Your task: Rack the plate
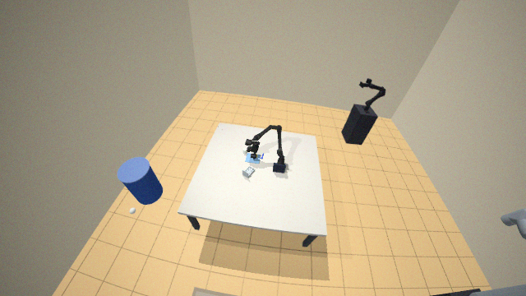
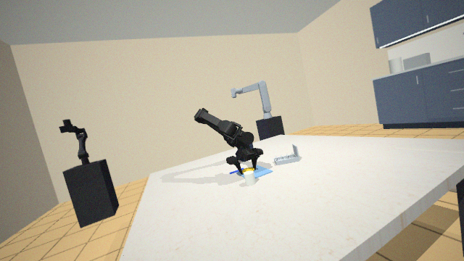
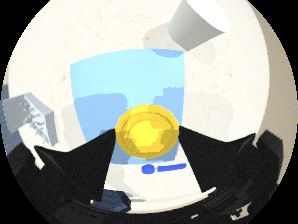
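Yellow plate [image 3: 147, 133] lies flat on the blue mat [image 3: 127, 90], between the wide, empty gripper [image 3: 149, 163] fingers, so closing on the thin rim could skid it off, or nudge the cup [image 3: 196, 23] nearby.

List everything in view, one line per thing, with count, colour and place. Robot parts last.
Plate: one, yellow, flat on the mat, between the fingers.
Mat: one, light blue, on the table under the plate.
Small utensil: one, blue, beside the plate; exact kind unclear.
Cup: one, white, upright at the mat's edge.
Dish rack: one, grey, on the table apart from the mat.
Table: one, white.
Cylinder: one, blue, on the floor.
Other arms on black stands: two, one black, one grey.
Cabinets: dark blue, far wall.
Arm: one, black.
Hand: one, black, open, low over the plate.
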You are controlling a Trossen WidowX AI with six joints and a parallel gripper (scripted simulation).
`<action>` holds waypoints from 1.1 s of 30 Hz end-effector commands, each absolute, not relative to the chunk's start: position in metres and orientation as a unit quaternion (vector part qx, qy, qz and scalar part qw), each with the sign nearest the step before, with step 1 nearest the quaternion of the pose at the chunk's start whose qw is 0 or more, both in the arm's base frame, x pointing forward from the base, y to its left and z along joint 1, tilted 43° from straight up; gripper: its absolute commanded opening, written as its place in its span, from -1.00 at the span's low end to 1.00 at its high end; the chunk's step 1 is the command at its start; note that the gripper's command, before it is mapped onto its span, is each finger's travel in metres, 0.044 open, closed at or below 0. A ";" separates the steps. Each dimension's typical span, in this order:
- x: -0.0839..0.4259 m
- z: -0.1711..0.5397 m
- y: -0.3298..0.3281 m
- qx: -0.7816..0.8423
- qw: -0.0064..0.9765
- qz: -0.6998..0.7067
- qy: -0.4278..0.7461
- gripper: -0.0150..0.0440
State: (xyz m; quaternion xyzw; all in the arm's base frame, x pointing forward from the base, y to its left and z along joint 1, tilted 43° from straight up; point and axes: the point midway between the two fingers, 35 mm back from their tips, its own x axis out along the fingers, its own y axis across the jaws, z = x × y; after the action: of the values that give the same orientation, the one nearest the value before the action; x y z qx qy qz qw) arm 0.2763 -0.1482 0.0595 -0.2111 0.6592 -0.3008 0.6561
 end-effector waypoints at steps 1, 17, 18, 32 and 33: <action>0.276 0.059 -0.149 -0.215 0.655 -0.300 0.660 0.64; 0.289 0.087 -0.119 -0.214 0.658 -0.293 0.660 -0.46; 0.290 0.090 -0.116 -0.214 0.658 -0.292 0.660 -0.49; 0.300 0.136 -0.071 -0.217 0.660 -0.286 0.660 -0.49; 0.300 0.139 -0.068 -0.218 0.660 -0.286 0.660 -0.49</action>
State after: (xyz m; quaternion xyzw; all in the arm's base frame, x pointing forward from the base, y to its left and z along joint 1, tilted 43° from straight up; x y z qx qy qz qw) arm 0.2974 -0.0772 0.1303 -0.2198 0.6621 -0.2864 0.6567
